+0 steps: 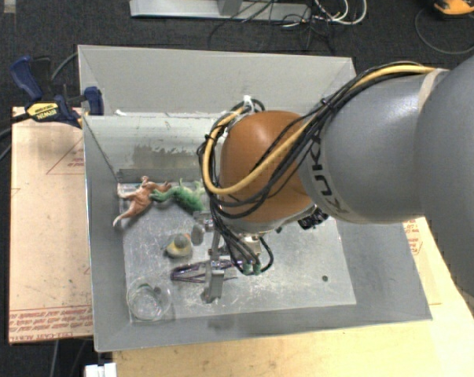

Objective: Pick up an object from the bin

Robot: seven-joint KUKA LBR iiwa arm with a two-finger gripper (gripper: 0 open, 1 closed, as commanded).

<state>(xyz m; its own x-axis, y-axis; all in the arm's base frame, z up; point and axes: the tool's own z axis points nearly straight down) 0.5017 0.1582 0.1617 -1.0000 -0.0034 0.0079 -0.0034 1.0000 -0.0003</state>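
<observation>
Reaching in from the right, the grey arm (394, 155) hangs over the bin (315, 293), its orange cover (260, 167) ringed by yellow and black cables (213, 151) and hiding much of the floor's middle. Below the cover, the gripper (214, 285) is down at the floor, close to the bin's near edge and somewhat left of its middle. Whether its jaws are open or closed cannot be told from this angle.

A thin purple clip (188, 272) lies flat on the floor just left of the gripper, its right end meeting the gripper's tip. Whether it is gripped cannot be made out. A small beige lump (179, 247) sits just beyond the clip, toward the far wall and apart from it. A clear cup (148, 299) sits in the near left corner, close to the clip but not touching it.

Farther back, a tan toy dinosaur (137, 201) sprawls near the left wall. A green toy lizard (183, 195) lies beside it to the right, the two touching or nearly so, and the lizard's right end stops at the cables, just left of the orange cover. The floor's right half shows grey metal scuffed white in patches, with one small dark speck (325, 278) toward the near right corner.
</observation>
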